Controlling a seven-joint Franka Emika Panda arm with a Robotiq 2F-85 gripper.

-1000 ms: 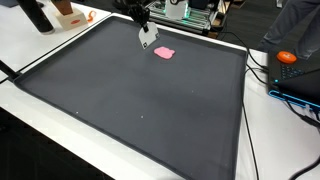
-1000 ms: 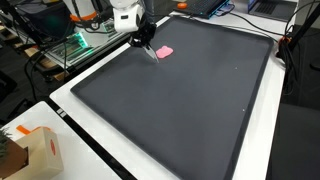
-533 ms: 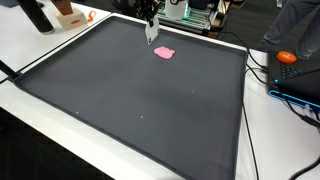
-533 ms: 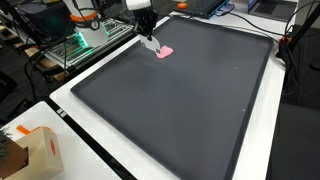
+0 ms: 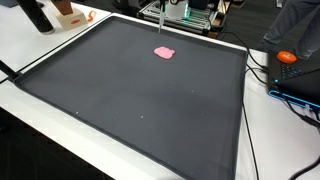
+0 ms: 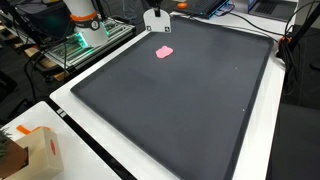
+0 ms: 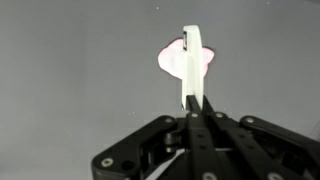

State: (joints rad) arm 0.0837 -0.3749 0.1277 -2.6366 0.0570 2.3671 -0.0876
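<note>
My gripper (image 7: 192,99) is shut on a thin white flat scraper (image 7: 192,55) that pokes out past the fingertips. It hangs high above the far edge of the black mat (image 5: 130,100). Both exterior views show little more than the scraper (image 5: 160,14) (image 6: 157,17) at the top of the picture. A small pink piece (image 5: 164,53) (image 6: 164,52) lies flat on the mat, below the gripper and apart from it. In the wrist view the scraper partly hides the pink piece (image 7: 170,60).
White table edges surround the mat (image 6: 190,100). An orange object (image 5: 287,57), cables and a blue device (image 5: 300,85) lie off one side. A cardboard box (image 6: 35,150) stands at a near corner. Electronics (image 6: 80,45) and the robot base (image 6: 85,15) stand behind the mat.
The gripper, still holding the white scraper, has risen from beside the pink piece and moved toward the mat's far edge. The pink piece stays in place.
</note>
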